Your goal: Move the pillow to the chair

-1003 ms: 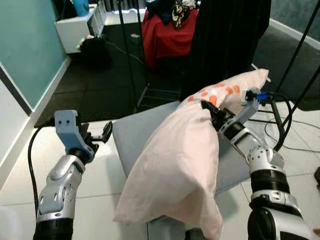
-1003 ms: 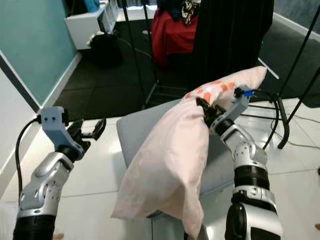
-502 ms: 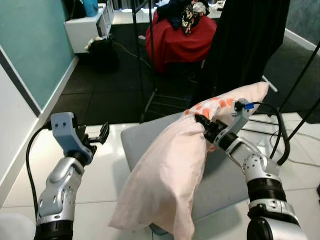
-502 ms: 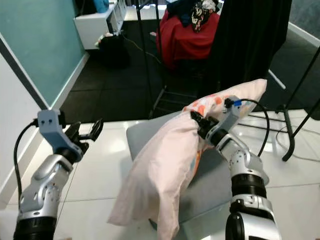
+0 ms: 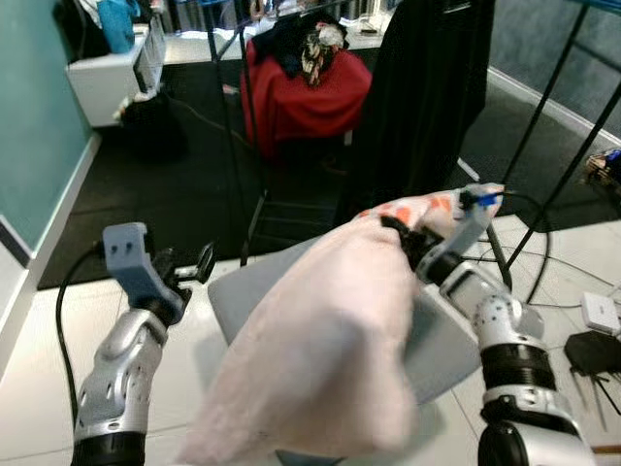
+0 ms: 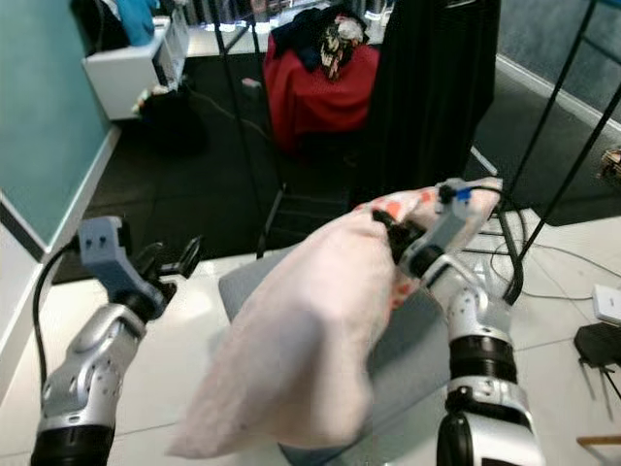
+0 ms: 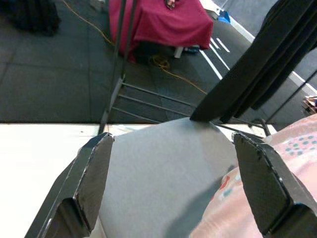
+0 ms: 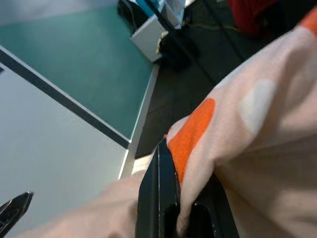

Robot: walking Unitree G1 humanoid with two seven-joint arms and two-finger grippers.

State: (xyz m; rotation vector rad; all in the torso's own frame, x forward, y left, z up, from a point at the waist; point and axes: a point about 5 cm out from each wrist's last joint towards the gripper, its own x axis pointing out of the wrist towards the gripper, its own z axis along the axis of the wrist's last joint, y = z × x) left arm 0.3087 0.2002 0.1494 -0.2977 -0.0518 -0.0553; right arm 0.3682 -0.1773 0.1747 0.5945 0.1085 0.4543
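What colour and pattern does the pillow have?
The pillow is pale pink with orange and whitish dots, clearest in the right wrist view.

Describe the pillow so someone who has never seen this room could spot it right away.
Start at the grey chair seat on the white floor, in front of the black hanging cloth. The pillow hangs over that seat, pinched near its top end by the right gripper. It is the one big soft pale-pink thing there, with orange spots at the gripped end.

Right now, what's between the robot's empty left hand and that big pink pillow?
Only the bare grey chair seat. In the left wrist view it fills the gap between the open left end effector and the pillow, which the right end effector holds.
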